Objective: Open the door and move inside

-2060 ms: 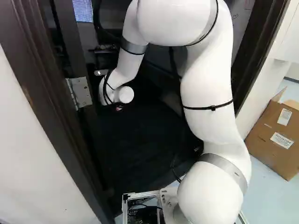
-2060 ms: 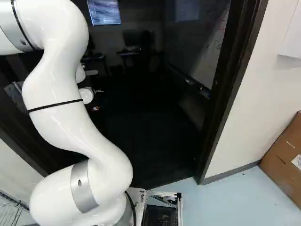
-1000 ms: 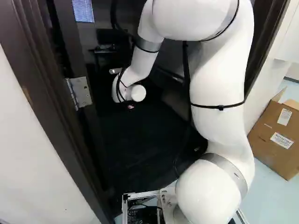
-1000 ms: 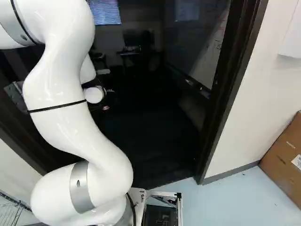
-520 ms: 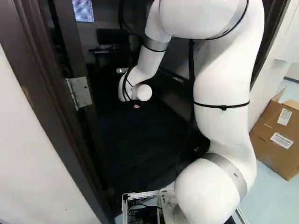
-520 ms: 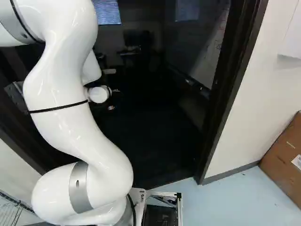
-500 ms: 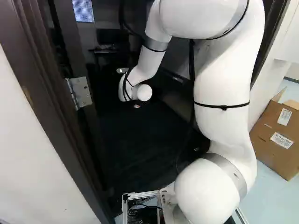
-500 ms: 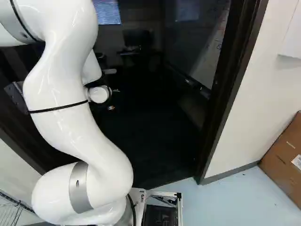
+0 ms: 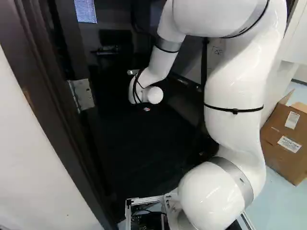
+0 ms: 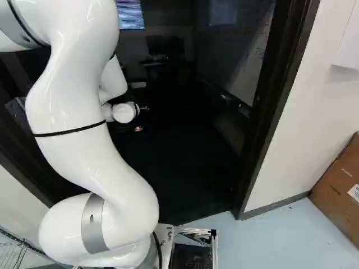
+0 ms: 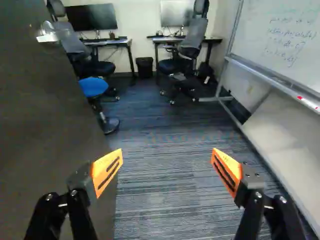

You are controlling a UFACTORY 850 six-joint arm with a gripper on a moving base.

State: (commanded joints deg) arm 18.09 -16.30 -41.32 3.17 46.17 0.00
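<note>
Black tool (image 10: 138, 129), which I operate remotely, spread wide above the carpet (image 11: 160, 165); the door (image 11: 45, 110) stands open beside it, with the silver handle (image 11: 47, 37) farther ahead on its face.

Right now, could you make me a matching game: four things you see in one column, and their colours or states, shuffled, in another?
Things:
1. gripper
2. door
3. stool
4. cardboard box

Colours or states:
A. blue on top
B. open, with orange pads
C. brown all over, apart from labels
D. dark and swung open

Right pairs: 1-B, 2-D, 3-A, 4-C
</note>
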